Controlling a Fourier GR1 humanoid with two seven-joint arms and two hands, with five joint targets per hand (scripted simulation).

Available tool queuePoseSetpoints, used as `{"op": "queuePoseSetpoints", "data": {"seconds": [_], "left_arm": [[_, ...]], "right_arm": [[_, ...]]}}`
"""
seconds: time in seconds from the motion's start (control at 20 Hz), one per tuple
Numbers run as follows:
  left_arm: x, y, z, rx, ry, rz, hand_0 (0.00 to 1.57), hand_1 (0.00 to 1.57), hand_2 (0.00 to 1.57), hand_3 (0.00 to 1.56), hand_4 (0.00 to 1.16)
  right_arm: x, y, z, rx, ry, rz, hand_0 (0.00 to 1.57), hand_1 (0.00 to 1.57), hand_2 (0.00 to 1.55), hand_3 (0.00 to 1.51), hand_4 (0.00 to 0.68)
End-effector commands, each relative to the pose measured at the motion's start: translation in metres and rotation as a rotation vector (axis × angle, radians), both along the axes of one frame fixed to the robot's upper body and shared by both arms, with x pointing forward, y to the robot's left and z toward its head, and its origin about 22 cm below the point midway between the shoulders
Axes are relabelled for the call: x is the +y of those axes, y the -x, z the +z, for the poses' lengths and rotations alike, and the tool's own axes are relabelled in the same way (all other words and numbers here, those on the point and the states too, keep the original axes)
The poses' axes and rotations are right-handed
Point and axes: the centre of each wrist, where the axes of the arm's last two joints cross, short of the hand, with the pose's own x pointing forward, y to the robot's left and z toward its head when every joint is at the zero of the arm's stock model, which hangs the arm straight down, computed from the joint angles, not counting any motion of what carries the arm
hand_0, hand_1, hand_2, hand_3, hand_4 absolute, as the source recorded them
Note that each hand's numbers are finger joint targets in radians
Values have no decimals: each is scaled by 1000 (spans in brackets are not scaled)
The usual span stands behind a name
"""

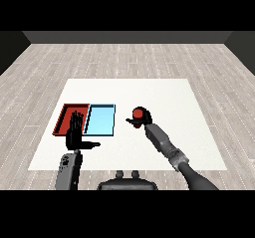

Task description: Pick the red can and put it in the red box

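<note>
The red can point(138, 114) is held to the right of the two trays, with my right hand point(144, 119) curled round it; whether it rests on the white table or is just above it I cannot tell. The red tray point(66, 113) lies at the left, the light blue tray point(101, 119) right beside it. My left hand point(75, 131) hovers over the near right part of the red tray, fingers straight and pointing away, thumb out to the right, holding nothing. It hides part of that tray.
The white table point(164, 92) stretches wide behind and to the right of the can. Its near edge point(124, 169) runs under both forearms. Grey wooden floor surrounds the table.
</note>
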Motion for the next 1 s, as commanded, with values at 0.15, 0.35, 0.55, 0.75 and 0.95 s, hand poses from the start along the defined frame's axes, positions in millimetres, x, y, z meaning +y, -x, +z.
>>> {"op": "queuePoseSetpoints", "data": {"seconds": [0.15, 0.35, 0.55, 0.75, 0.95], "left_arm": [[7, 8, 0, 2, -3, 11, 0, 0, 0, 0, 0], [-2, 7, 11, 4, -6, 10, 0, 0, 0, 0, 0], [-14, 4, 3, -17, 2, -14, 0, 0, 0, 0, 0], [-10, -2, 4, 11, -15, -16, 0, 0, 0, 0, 0], [-10, 9, 13, 0, -39, -5, 0, 0, 0, 0, 0]], "right_arm": [[8, 6, -1, 44, 41, -17, 1531, 1531, 1468, 1413, 546], [8, -11, 15, 11, 62, -4, 1548, 1548, 1475, 1411, 558], [9, -6, 15, -95, 24, -37, 1539, 1539, 1469, 1388, 581], [4, -17, 39, -161, 1, -38, 1547, 1547, 1458, 1383, 581], [13, -15, 50, -246, -2, -33, 1515, 1515, 1460, 1383, 608]]}}
